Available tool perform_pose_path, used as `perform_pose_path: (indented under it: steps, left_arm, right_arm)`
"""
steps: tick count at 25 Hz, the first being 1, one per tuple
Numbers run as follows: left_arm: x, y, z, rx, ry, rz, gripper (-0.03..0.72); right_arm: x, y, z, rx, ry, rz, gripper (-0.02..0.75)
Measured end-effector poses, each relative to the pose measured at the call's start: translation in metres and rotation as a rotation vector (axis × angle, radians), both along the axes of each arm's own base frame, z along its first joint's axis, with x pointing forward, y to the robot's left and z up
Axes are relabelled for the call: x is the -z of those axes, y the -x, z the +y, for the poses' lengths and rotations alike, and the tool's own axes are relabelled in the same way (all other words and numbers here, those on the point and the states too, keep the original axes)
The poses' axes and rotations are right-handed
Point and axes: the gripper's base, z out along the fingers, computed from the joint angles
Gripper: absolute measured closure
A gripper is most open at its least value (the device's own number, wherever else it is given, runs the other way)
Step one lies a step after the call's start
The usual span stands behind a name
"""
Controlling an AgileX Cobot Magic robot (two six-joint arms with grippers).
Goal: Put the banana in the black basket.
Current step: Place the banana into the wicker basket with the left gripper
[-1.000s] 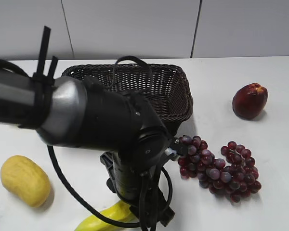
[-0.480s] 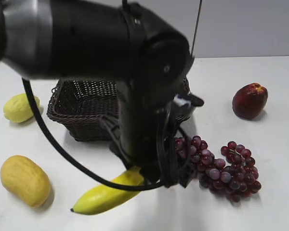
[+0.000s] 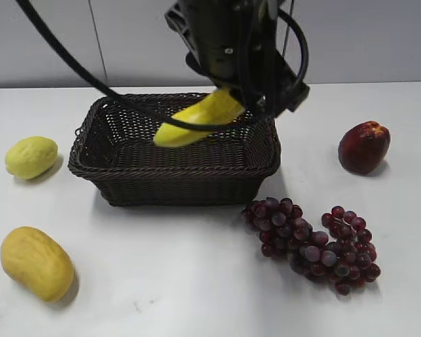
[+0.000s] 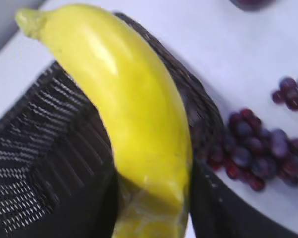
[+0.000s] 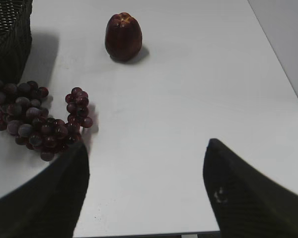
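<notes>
The banana (image 3: 196, 119) is bright yellow and hangs tilted above the inside of the black basket (image 3: 175, 177), tip down to the left, clear of the floor. My left gripper (image 3: 233, 104) is shut on its upper end, coming down from the top of the exterior view. In the left wrist view the banana (image 4: 134, 114) runs up between the dark fingers of the left gripper (image 4: 151, 208), over the basket's wall (image 4: 49, 163). My right gripper (image 5: 146, 163) is open and empty above bare table; it does not show in the exterior view.
A bunch of purple grapes (image 3: 316, 246) lies right of the basket's front. A red apple (image 3: 363, 146) sits at the far right. A lemon (image 3: 31, 156) and a mango (image 3: 36, 263) lie on the left. The right wrist view shows the grapes (image 5: 35, 124) and apple (image 5: 123, 37).
My left gripper has lifted the banana from the table's front edge and carried it up and back, over the basket. The arm no longer blocks the basket.
</notes>
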Motion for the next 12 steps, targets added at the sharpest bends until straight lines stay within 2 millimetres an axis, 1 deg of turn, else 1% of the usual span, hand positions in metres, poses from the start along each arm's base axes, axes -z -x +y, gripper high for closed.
perform_pose_path:
  steps: [3, 6, 8, 12]
  left_arm:
    - [-0.005, -0.025, 0.006, -0.004, 0.058, -0.1, 0.269]
    - [0.0, -0.05, 0.014, -0.03, 0.086, -0.14, 0.269]
    - [0.012, -0.066, 0.02, -0.057, 0.076, -0.136, 0.269]
    - [0.041, -0.089, 0.028, -0.106, 0.025, -0.1, 0.269]
  right_arm:
    - [0.0, 0.0, 0.0, 0.0, 0.0, 0.0, 0.166]
    - [0.0, 0.0, 0.0, 0.0, 0.0, 0.0, 0.166]
    - [0.0, 0.0, 0.0, 0.0, 0.0, 0.0, 0.166]
    - [0.0, 0.0, 0.0, 0.0, 0.0, 0.0, 0.166]
